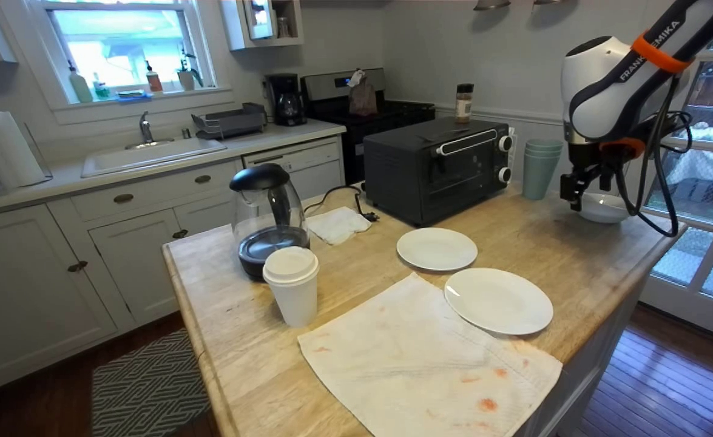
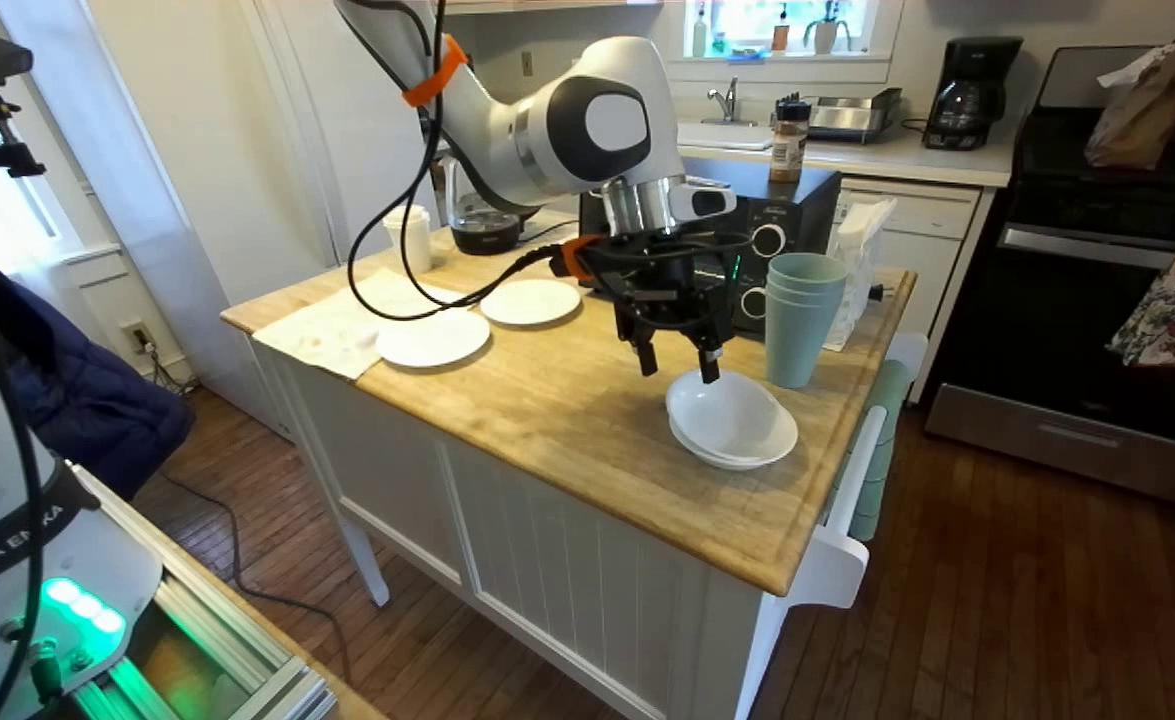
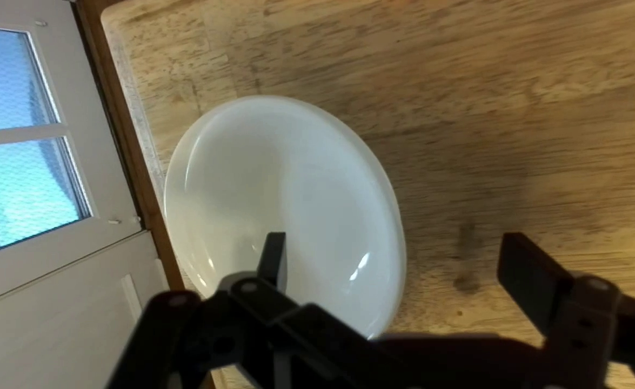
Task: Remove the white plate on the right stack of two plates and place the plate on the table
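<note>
The white plate (image 2: 732, 415) is a small raised-rim dish. It sits tilted on a matching dish, and together they form the right stack of two plates (image 2: 715, 460) near the end of the wooden table (image 2: 567, 400). In an exterior view the stack looks like one shallow bowl (image 1: 604, 209). The wrist view shows the white plate (image 3: 295, 178) and hides the lower dish. My gripper (image 2: 679, 370) is open and empty above the stack. In the wrist view the gripper (image 3: 393, 251) has one finger over the plate's inside and the other over bare wood beyond its rim.
Stacked teal cups (image 2: 802, 320) stand close beside the dishes. A black toaster oven (image 1: 435, 170) with a spice jar on top is behind. Two wider flat plates (image 1: 437, 249) and a cloth (image 1: 417, 358) lie farther along. A kettle (image 1: 271, 224) and paper cup (image 1: 292, 288) stand beyond.
</note>
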Controlling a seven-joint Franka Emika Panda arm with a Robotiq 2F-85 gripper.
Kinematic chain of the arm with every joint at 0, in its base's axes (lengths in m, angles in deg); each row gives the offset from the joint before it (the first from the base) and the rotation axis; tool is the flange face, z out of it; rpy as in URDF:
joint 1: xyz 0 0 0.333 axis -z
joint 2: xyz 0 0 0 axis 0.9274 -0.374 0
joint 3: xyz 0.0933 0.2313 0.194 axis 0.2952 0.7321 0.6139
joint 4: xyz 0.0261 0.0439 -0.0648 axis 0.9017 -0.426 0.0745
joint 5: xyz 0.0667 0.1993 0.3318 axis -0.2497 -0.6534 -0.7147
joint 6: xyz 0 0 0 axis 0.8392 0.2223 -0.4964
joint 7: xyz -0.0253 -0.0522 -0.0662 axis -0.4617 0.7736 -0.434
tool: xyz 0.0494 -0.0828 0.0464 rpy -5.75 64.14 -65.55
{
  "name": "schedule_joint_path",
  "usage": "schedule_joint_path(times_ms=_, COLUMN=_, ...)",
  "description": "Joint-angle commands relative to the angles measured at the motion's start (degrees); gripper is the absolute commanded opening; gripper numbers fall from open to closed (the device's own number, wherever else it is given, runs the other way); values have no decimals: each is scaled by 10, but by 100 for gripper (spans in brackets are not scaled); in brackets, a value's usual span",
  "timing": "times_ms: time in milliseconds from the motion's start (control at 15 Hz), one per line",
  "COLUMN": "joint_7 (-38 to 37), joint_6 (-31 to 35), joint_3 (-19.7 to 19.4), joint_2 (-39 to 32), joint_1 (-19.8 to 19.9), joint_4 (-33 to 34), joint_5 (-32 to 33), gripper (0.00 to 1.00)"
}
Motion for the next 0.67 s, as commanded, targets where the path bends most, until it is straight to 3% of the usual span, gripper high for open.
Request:
schedule_joint_path(times_ms=0, joint_7=-5, joint_6=-18, joint_3=-15, joint_2=-25, joint_1=-14, joint_4=27, joint_5=-3, gripper=100)
schedule_joint_path(times_ms=400, joint_7=-32, joint_6=-21, joint_3=-24, joint_2=-39, joint_1=-21, joint_4=38, joint_5=-3, gripper=98)
schedule_joint_path(times_ms=533, joint_7=-38, joint_6=-22, joint_3=-26, joint_2=-41, joint_1=-23, joint_4=39, joint_5=-4, gripper=83)
schedule_joint_path(times_ms=600, joint_7=-40, joint_6=-24, joint_3=-26, joint_2=-42, joint_1=-24, joint_4=40, joint_5=-5, gripper=70)
